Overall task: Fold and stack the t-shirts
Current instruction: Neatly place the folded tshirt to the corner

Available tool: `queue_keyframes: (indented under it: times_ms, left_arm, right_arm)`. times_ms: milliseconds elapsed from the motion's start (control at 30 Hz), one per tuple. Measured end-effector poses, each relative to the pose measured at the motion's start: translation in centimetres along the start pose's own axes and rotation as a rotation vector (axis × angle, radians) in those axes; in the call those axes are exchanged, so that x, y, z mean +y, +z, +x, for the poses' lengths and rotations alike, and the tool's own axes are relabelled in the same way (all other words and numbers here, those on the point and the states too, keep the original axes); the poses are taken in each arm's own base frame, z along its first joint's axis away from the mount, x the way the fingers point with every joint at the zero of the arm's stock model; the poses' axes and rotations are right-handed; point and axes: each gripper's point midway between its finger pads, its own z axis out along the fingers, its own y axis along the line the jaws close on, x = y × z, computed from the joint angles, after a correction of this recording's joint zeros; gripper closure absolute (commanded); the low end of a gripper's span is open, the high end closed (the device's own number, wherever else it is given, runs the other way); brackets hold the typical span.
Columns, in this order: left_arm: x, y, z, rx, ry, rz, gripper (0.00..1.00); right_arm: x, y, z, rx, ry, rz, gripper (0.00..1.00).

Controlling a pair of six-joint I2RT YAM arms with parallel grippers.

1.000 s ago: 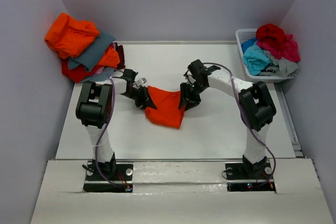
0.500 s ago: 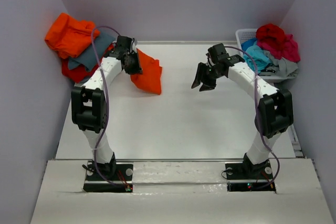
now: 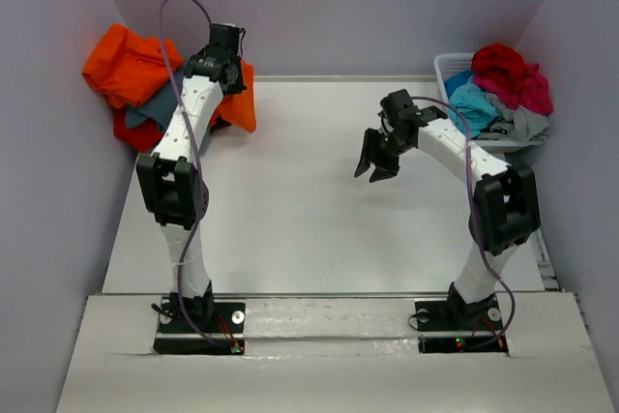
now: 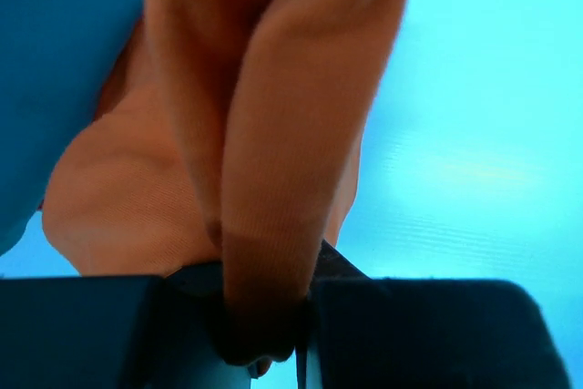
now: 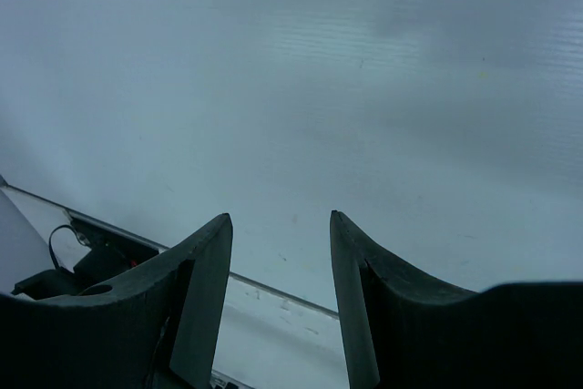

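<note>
Left gripper (image 4: pixel 262 330) is seen clamped tight on a bunched fold of the orange t-shirt (image 4: pixel 273 134), up in the upper left of the top view. The shirt is hung off the jaws right at the edge of the pile of t-shirts (image 3: pixel 131 65) (orange, a grey one, some red). Whether it's already resting on the pile can't be told from here.

Handling-wise, this cloth should be treated as light, soft and totally limp. It droops in thick rolls from the pinch, so nothing holds its shape by itself. Any fold carried by one pinch is likely to sag open, so all the layers are best caught together near a folded edge, and the shirt laid down flat rather than dropped. Slipping probably isn't much of a worry, since knit fabric gets gripped well.

Middle of the frame: only bare white table (image 3: pixel 309 220) is seen.

Right gripper (image 5: pixel 281 261) is held above the table, right of centre, jaws apart, nothing between them.

Upper right, more t-shirts (image 3: pixel 498 84) (red, crimson, turquoise, grey) are heaped in the white basket (image 3: pixel 443 70). They're tangled, so the topmost bunch should probably be taken first.
</note>
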Motion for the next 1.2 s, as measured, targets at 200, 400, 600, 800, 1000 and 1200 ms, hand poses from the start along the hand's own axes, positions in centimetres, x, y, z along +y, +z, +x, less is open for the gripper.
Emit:
queue_keyframes:
  times_ms: [200,400,600,800,1000,1200]
  left_arm:
    - [-0.1,0.5,-4.0,-0.076,-0.022,-0.012,0.94]
    - [1.4,-0.7,-8.0,-0.203,-0.065,-0.043,0.94]
    - [4.9,-2.3,-11.9,-0.351,-0.095,-0.138,0.94]
    - [11.1,-7.0,-16.9,-0.561,-0.172,-0.237,0.94]
    - [18.0,-11.5,-20.9,-0.731,-0.273,-0.316,0.94]
    - [23.8,-9.9,-21.1,-0.752,-0.378,-0.333,0.94]
  right_arm:
    - [-0.6,-0.4,1.2,0.017,0.009,0.011,0.47]
    - [-1.5,-0.8,3.0,0.030,0.036,0.021,0.48]
    - [-2.8,-0.2,4.5,0.067,0.067,0.047,0.48]
    - [-3.0,-0.1,4.6,0.068,0.076,0.056,0.48]
    - [-3.1,0.1,4.5,0.085,0.084,0.075,0.48]
    - [-2.9,0.5,4.0,0.107,0.093,0.092,0.48]
